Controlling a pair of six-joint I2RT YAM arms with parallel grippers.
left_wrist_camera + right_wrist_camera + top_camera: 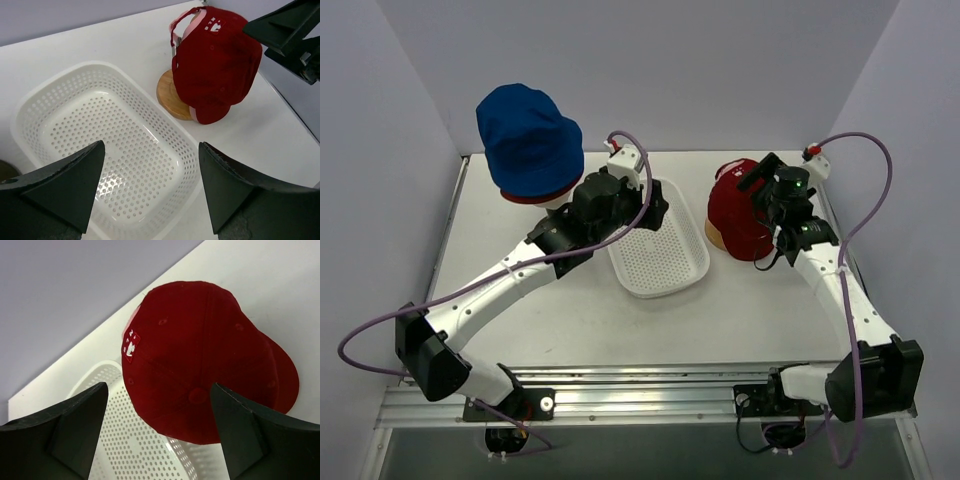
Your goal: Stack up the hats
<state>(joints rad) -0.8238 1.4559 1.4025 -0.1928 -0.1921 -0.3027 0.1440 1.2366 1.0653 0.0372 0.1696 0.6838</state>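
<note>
**A:** How does the left gripper (150, 155) stand?

**B:** Its jaws are wide apart with nothing between them. It hangs over the far end of the basket (90, 120), which fills the lower left of the left wrist view.

**A:** What's in the basket?

**B:** Only its own perforated white floor shows, from wall to wall. In the top view it lies mid-table, tilted, between the two arms.

**A:** And the right gripper (157, 390)?

**B:** Also spread wide and gripping nothing. It is above the red cap (200, 355). I can't tell whether the fingers touch the cloth.

**A:** Where does that cap sit?

**B:** At the upper right of the table (570, 320), on a stand with a round wooden base (167, 97). A pink cap (190, 25) peeks out from under its edge. The basket's far corner is near the base, not touching.

**A:** The other hats?

**B:** At the upper left of the top view, the blue hat (530, 135) sits over a dark red hat (532, 197), of which only the brim shows. The left arm's wrist passes just beside that pile.
</note>
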